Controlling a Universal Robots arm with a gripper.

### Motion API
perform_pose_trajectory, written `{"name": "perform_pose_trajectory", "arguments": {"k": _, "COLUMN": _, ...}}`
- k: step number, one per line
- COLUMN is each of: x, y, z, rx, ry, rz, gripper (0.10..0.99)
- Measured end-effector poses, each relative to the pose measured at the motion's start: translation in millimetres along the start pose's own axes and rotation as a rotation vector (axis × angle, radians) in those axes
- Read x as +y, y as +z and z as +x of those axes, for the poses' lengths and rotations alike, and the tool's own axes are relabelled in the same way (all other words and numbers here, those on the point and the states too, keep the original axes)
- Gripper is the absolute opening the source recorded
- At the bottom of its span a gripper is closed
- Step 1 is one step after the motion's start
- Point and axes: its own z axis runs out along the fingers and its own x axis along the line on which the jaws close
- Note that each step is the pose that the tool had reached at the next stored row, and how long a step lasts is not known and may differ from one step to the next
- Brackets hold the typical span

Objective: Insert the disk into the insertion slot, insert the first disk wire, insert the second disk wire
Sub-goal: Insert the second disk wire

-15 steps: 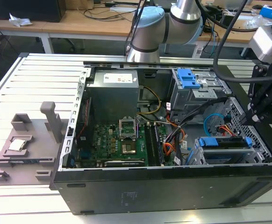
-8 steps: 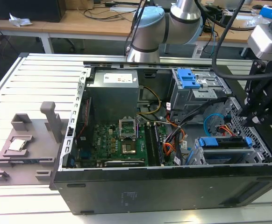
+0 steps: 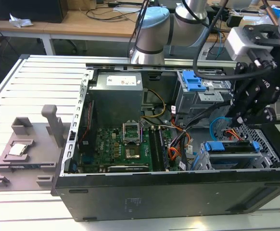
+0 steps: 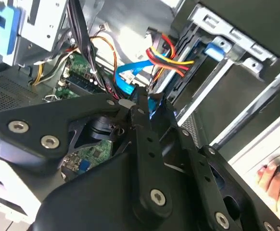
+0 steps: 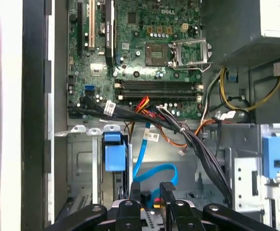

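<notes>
Tool: my tool (image 5: 150,192) sits low in the first wrist view, its two black fingers (image 5: 135,191) part open around what I take to be the connector of the blue wire (image 5: 155,169); in the second wrist view the tips (image 4: 141,103) stand apart around that same blue cable end.
Wire: it loops up from the tips toward the motherboard (image 5: 145,43) in the upper middle of the frame.
Disk: the disk (image 3: 231,147), in its blue caddy, already lies in the insertion slot (image 3: 270,151) at the exterior view's lower right, just below my tool (image 3: 241,115).
Step in hand: I judge this is the first wire going in.
Doing it well: I'd keep the plug square to the disk's port, push straight, and keep the red-yellow bundle (image 4: 171,60) out of the way.
Risk: a tilted plug could jam or slip from the pinch.
</notes>
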Motion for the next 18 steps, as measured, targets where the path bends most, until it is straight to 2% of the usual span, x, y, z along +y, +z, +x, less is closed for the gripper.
{"name": "perform_pose_trajectory", "arguments": {"k": 4, "x": 0.0, "y": 0.8, "z": 0.1, "rx": 0.0054, "ry": -0.006, "rz": -0.001, "gripper": 0.302}}
{"name": "perform_pose_trajectory", "arguments": {"k": 5, "x": 0.0, "y": 0.7, "z": 0.1, "rx": 0.0068, "ry": -0.006, "rz": -0.001, "gripper": 0.286}}
{"name": "perform_pose_trajectory", "arguments": {"k": 7, "x": 0.0, "y": 0.8, "z": 0.1, "rx": 0.0091, "ry": -0.005, "rz": -0.001, "gripper": 0.165}}
{"name": "perform_pose_trajectory", "arguments": {"k": 11, "x": 0.0, "y": 0.8, "z": 0.9, "rx": 0.0117, "ry": -0.005, "rz": -0.001, "gripper": 0.165}}
{"name": "perform_pose_trajectory", "arguments": {"k": 14, "x": 0.1, "y": 1.5, "z": 10.9, "rx": 0.0117, "ry": -0.005, "rz": -0.001, "gripper": 0.165}}
{"name": "perform_pose_trajectory", "arguments": {"k": 16, "x": -0.4, "y": 6.4, "z": 18.0, "rx": 0.0115, "ry": -0.005, "rz": -0.001, "gripper": 0.165}}
{"name": "perform_pose_trajectory", "arguments": {"k": 18, "x": -2.7, "y": 12.0, "z": 21.7, "rx": 0.0118, "ry": -0.005, "rz": -0.001, "gripper": 0.165}}
